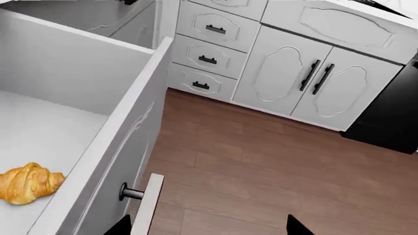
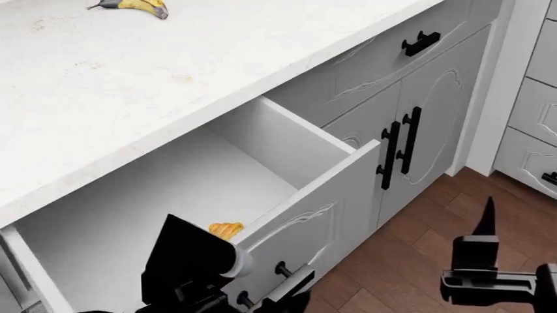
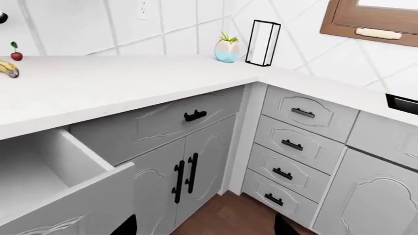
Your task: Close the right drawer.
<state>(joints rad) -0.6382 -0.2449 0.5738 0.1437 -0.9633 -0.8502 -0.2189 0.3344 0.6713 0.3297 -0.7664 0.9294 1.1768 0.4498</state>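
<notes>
drawer (image 2: 322,222): light grey front, raised curly frame, pale plain inside | handle (image 1: 147,203): silvery post (bar reads pale here) | croissant (image 1: 27,183): golden brown | counter (image 2: 174,72): white, faint speckle | banana (image 2: 130,6): yellow, dark tips | floor (image 1: 274,166): brown wood planks | cabinet handles (image 2: 398,149): black

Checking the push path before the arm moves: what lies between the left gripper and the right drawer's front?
Nothing. In the left wrist view the left gripper sits just outside the right drawer, with only the drawer's own handle there.
</notes>
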